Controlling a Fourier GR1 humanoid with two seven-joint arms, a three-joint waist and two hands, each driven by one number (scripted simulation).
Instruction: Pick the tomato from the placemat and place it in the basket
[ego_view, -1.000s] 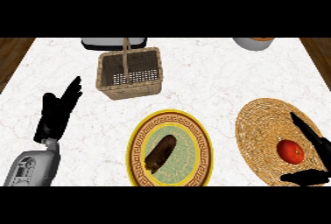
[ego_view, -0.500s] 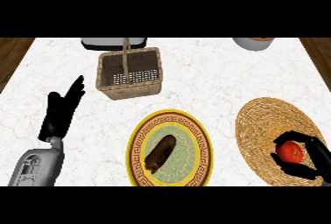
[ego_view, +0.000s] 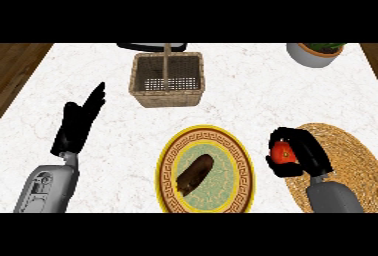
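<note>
Nearest us, our right hand (ego_view: 306, 150) is curled around the red tomato (ego_view: 283, 154), fingers over its top and thumb beneath, so only its left face shows. We hold it at the left edge of the round woven straw placemat (ego_view: 348, 150). Just left lies a round plate (ego_view: 166, 170) with a yellow rim, a dark key-pattern border and a pale green centre, bearing a dark brown oblong piece of food (ego_view: 196, 172). Our left hand (ego_view: 74, 127) rests open on the far left, fingers straight. Farther off, on the white marbled counter (ego_view: 244, 95), stands the square wicker basket (ego_view: 167, 97) with an upright handle. Beyond, at right, is a white pot (ego_view: 314, 56).
</note>
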